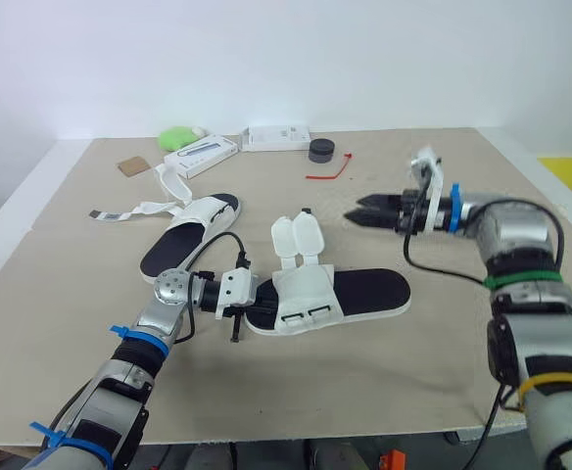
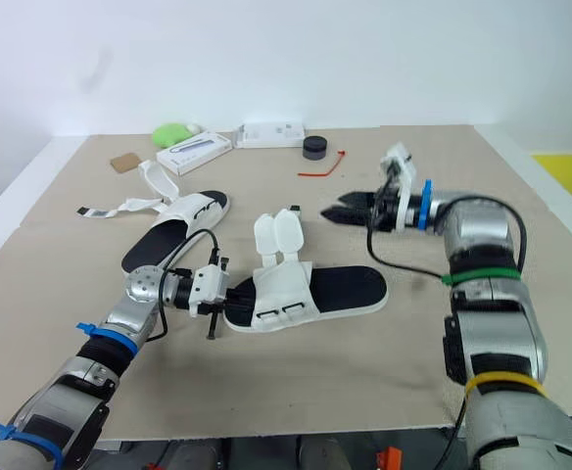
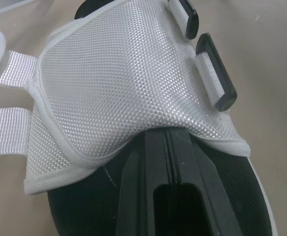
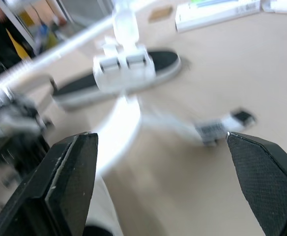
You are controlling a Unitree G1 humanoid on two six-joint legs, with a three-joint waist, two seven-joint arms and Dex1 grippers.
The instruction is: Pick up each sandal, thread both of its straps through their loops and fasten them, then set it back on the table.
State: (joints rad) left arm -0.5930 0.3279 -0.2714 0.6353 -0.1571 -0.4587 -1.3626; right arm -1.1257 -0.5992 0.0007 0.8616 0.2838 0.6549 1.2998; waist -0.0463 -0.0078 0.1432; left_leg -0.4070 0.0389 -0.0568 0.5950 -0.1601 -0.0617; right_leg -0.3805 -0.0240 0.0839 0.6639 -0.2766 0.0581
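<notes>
Jaws of left gripper (image 1: 254, 297) closed together, tips under white upper of near sandal (image 1: 374, 290); right gripper (image 1: 362, 210) spread wide, empty, above table (image 1: 384, 364).

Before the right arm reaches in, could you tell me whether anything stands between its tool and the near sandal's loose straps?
Nothing visible does: only bare table separates the open right tool from the near sandal's straps.

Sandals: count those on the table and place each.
2. The near sandal lies centrally before the robot; the far sandal lies behind it, to the left. None seems hidden.
</notes>
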